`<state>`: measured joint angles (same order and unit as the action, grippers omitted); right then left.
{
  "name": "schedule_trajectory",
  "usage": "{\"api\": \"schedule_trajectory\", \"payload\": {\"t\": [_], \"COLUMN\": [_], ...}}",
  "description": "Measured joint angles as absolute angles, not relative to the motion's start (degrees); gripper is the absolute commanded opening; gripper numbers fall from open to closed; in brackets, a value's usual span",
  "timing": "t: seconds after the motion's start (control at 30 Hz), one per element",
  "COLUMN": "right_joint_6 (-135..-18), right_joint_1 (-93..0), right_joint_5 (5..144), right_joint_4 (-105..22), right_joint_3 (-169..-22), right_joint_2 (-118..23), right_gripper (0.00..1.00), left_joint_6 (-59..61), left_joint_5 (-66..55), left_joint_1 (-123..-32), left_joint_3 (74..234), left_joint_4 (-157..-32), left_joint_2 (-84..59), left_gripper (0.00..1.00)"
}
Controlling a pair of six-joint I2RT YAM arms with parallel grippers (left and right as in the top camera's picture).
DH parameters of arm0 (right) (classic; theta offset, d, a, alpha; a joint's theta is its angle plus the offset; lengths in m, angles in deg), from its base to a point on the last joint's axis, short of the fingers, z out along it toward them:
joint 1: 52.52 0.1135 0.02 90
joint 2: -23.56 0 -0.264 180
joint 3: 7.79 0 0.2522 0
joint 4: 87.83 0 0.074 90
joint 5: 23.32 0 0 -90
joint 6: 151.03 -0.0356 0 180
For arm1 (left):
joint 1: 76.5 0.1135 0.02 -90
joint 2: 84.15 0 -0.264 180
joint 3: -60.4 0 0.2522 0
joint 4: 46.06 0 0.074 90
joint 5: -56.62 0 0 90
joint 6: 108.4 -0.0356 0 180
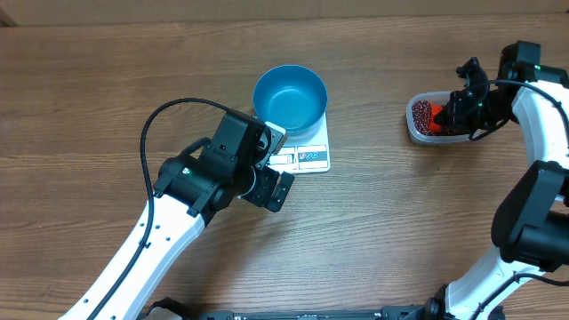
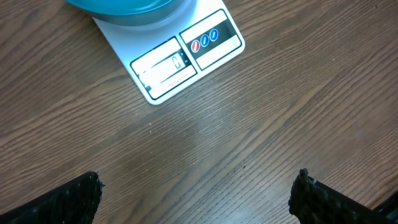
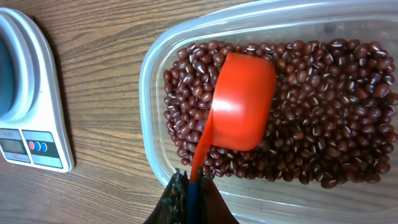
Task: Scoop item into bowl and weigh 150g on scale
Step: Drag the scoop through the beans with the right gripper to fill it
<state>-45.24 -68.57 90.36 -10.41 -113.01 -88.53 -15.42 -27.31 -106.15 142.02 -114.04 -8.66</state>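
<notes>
The blue bowl (image 1: 290, 96) stands on the white scale (image 1: 313, 160), empty as far as the overhead view shows. My left gripper (image 1: 274, 185) hovers just in front of the scale's display (image 2: 166, 67), open, with only bare wood between its fingertips (image 2: 87, 193). At the right, the dark red beans (image 3: 329, 112) fill a clear tub (image 3: 152, 124). My right gripper (image 3: 191, 183) is shut on the handle of an orange-red scoop (image 3: 242, 102). The scoop's cup lies over the beans with its rounded back facing the camera. What is inside the cup is hidden.
The clear tub (image 1: 413, 129) sits to the right of the scale, with bare wooden tabletop between them. The left arm's black cable (image 1: 164, 116) loops over the table left of the bowl. The scale's edge (image 3: 37, 124) shows left of the tub in the right wrist view.
</notes>
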Motion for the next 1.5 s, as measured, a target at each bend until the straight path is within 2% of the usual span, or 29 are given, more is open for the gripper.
{"api": "schedule_trajectory", "payload": {"t": [1.07, 1.5], "right_joint_6": [-44.89, -43.45], "right_joint_1": [-73.55, -77.62], "right_joint_5": [96.97, 104.44], "right_joint_4": [-8.72, -6.56], "right_joint_3": [-112.71, -112.64], "right_joint_2": [-88.69, -88.71], "right_gripper": [0.04, 0.04], "left_joint_6": [-15.42, -15.42], "left_joint_5": [-27.29, -27.29], "left_joint_1": [-106.15, -106.15], "left_joint_3": [142.02, 142.02], "left_joint_4": [-114.04, -114.04], "left_joint_2": [-8.66, -8.66], "left_gripper": [1.0, 1.0]}}
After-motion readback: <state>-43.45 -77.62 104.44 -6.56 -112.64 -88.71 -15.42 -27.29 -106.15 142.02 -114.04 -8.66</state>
